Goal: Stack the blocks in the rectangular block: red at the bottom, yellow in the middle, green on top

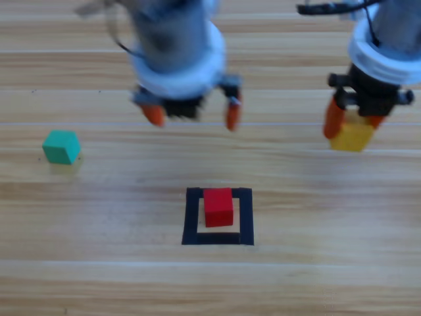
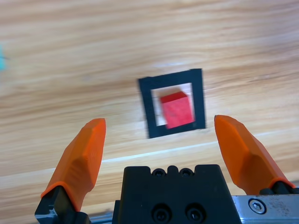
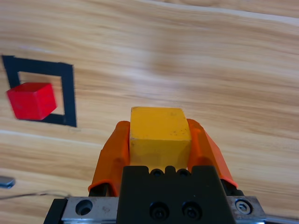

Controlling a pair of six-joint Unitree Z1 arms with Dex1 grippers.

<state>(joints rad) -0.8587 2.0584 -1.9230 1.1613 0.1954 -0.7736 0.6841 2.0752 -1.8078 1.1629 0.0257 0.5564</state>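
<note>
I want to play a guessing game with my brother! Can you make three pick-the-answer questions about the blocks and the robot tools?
1. Where is the red cube?
A. Inside the black tape square
B. Beside the green cube
C. In the left tool

2. How many cubes are in sight?
A. Two
B. Three
C. Four

3. What is the right tool doing?
A. Open and empty
B. Shut on the yellow cube
C. Shut on a green cube

Answers:
1 A: the red cube sits within the tape outline.
2 B: red, yellow and green show.
3 B: its orange jaws press both sides of the yellow cube.
</note>
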